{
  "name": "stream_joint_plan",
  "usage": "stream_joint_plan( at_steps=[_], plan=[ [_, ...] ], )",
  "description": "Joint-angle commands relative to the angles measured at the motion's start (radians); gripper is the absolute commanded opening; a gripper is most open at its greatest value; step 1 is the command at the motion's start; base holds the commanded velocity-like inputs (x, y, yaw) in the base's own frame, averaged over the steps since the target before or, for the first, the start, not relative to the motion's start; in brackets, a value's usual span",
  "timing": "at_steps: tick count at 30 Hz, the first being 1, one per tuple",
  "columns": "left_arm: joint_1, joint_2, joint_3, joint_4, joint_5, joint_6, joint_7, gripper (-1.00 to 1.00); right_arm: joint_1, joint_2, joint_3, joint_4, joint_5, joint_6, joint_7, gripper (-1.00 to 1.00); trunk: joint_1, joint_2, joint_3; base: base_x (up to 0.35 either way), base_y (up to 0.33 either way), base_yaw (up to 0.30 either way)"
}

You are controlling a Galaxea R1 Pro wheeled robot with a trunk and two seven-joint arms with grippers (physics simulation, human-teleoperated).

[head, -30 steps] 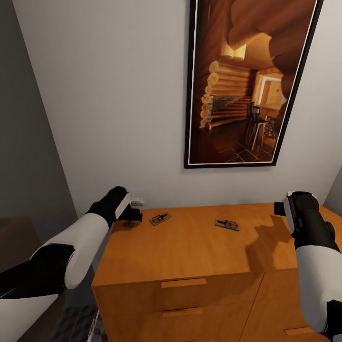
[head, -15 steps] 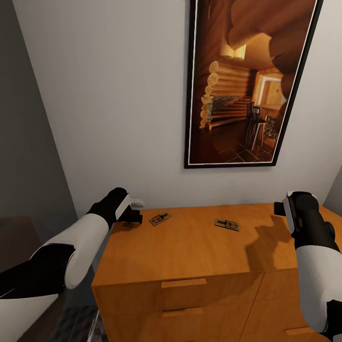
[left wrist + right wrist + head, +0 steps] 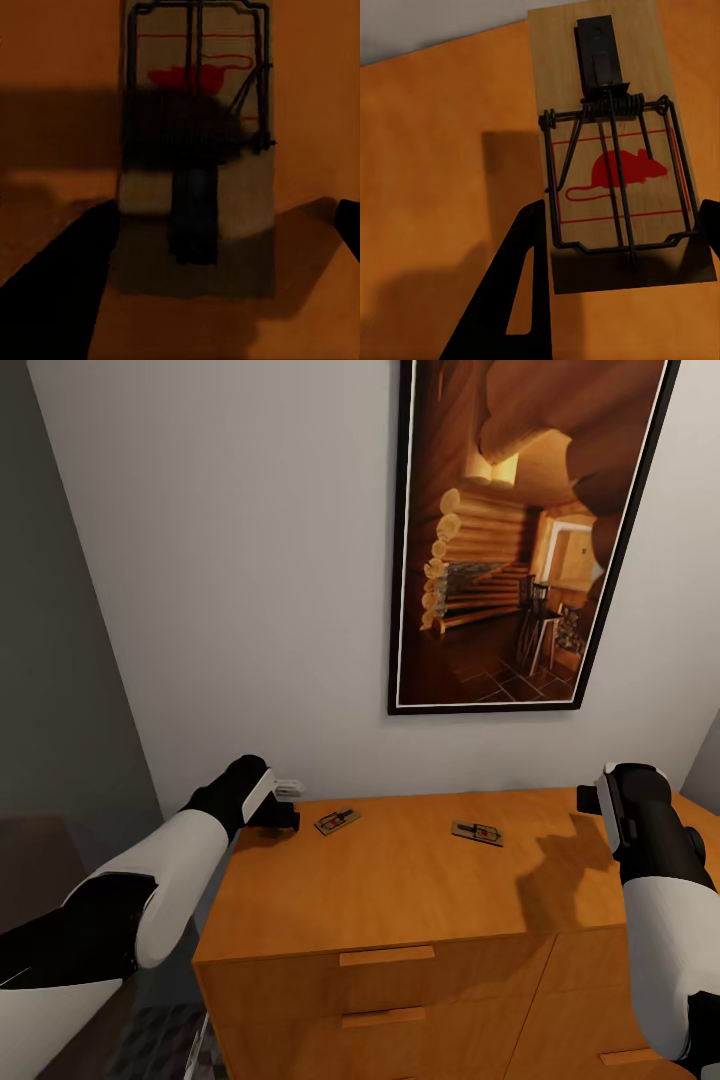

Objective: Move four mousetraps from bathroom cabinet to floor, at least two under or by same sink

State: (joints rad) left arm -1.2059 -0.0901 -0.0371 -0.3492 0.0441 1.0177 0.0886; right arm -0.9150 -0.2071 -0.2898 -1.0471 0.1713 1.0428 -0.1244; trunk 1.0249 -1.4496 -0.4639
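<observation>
A pale grey wall fills the background, and a tall black-framed picture of a log-cabin interior hangs on it above a wide, low orange-brown wooden cabinet with slim drawer handles on its front. Two small flat wooden mousetraps with dark wire parts lie on the cabinet top near the wall: one mousetrap toward the left and another mousetrap nearer the middle, well apart from each other. The robot's left arm, white with a black wrist, reaches to the cabinet's back left corner, where the left claw sits low over the wood, beside a small white object on the wall. In the left wrist view, a shadowed mousetrap with a red mouse print lies flat on the orange wood directly between the left claw's two dark fingers, which stand apart on either side of it without touching it. The right arm hangs over the cabinet's right end, its right claw mostly hidden behind the wrist in the head view. In the right wrist view, a pale wooden mousetrap printed with a red mouse lies flat near the cabinet's back edge, and the right claw's dark fingers stand spread apart at either side of its near end.
</observation>
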Motion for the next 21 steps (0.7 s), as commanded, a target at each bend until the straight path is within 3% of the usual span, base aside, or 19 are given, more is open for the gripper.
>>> stream_joint_plan(
  at_steps=[1, 21],
  plan=[
    [0.0, 0.001, -0.007, 0.038, -0.019, 0.004, 0.007, -1.0, -0.001, 0.0, 0.0, -0.001, 0.004, 0.004, 0.002, -1.0, 0.0, 0.0, -0.001, 0.0, 0.0, 0.0],
    [0.0, -0.001, -0.008, 0.033, -0.024, -0.007, 0.008, -1.0, -0.001, 0.0, 0.0, 0.0, 0.004, 0.004, 0.002, -1.0, 0.0, 0.0, -0.001, 0.0, 0.0, 0.0]
  ],
)
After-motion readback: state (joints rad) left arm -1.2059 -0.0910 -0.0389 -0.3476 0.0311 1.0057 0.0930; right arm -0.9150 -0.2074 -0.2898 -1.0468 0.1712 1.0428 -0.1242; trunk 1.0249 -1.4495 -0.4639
